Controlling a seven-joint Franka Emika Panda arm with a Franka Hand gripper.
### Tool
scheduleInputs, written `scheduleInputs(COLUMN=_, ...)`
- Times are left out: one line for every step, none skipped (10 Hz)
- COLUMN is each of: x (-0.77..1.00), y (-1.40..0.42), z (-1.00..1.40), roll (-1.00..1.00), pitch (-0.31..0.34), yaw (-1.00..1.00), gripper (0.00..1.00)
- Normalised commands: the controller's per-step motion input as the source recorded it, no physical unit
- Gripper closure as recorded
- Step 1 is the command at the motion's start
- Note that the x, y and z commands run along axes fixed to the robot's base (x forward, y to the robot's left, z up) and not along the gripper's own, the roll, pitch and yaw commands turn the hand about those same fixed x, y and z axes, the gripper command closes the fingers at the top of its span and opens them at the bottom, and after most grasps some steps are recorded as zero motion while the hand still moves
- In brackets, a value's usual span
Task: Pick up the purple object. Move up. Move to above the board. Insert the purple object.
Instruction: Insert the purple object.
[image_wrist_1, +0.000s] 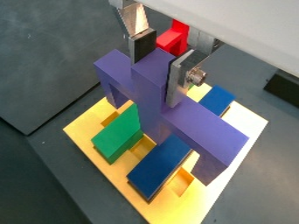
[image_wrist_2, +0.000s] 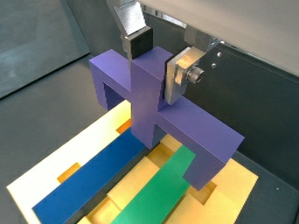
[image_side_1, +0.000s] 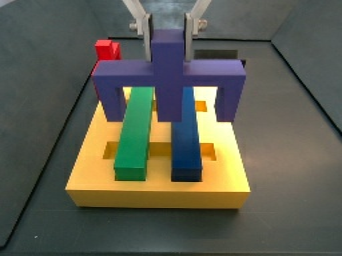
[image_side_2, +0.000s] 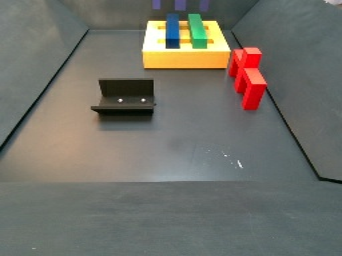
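The board, a flat yellow slab with recessed slots, lies on the dark floor at the far end of the enclosure and is the biggest thing in both side views. Above it sits the purple object, its wide crossbar spanning the board and its legs reaching down toward the yellow surface at either side; whether the legs touch the board cannot be told. Lying lengthwise in the board are a long dark blue bar and a green bar side by side, both passing under the crossbar. The red stepped block stands on the floor just beside the board, and the fixture stands well apart from it. The gripper is directly over the board, its silver fingers closed against the purple object's raised centre ridge.
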Motion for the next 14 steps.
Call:
scheduleInputs(x=0.09, y=-0.22, z=-0.22, roll=0.06, pitch=-0.004, yaw=0.0, gripper=1.0)
scheduleInputs(x=0.02, y=-0.22, z=-0.17, roll=0.1, pitch=-0.009, yaw=0.0, gripper=1.0)
scheduleInputs(x=0.0, y=-0.17, z=-0.13, roll=0.2, pitch=0.0, yaw=0.05, gripper=1.0)
scheduleInputs(x=0.0, y=-0.15, z=-0.15, roll=0.29, pitch=0.0, yaw=0.08, gripper=1.0)
scheduleInputs(x=-0.07, y=-0.14, z=-0.19, roll=0.27, pitch=0.0, yaw=0.07, gripper=1.0)
scheduleInputs(x=-0.08, y=-0.08, z=-0.21, roll=0.29, pitch=0.0, yaw=0.09, gripper=1.0)
scheduleInputs(x=-0.09, y=-0.04, z=-0.19, roll=0.22, pitch=0.0, yaw=0.09, gripper=1.0)
scheduleInputs(x=-0.19, y=0.0, z=-0.16, roll=0.2, pitch=0.0, yaw=0.06, gripper=1.0)
scheduleInputs(x=-0.03, y=-0.02, z=-0.18, roll=0.09, pitch=0.0, yaw=0.08, gripper=1.0)
scheduleInputs(x=-0.05, y=-0.03, z=-0.23, roll=0.09, pitch=-0.019, yaw=0.07, gripper=1.0)
scheduleInputs(x=0.0, y=-0.08, z=-0.24, roll=0.05, pitch=-0.036, yaw=0.1, gripper=1.0)
scheduleInputs(x=0.17, y=-0.08, z=-0.17, roll=0.03, pitch=0.0, yaw=0.1, gripper=1.0)
scheduleInputs(x=0.09, y=-0.07, z=-0.08, roll=0.03, pitch=0.0, yaw=0.08, gripper=1.0)
scheduleInputs(x=0.02, y=-0.06, z=-0.05, roll=0.03, pitch=0.0, yaw=0.07, gripper=1.0)
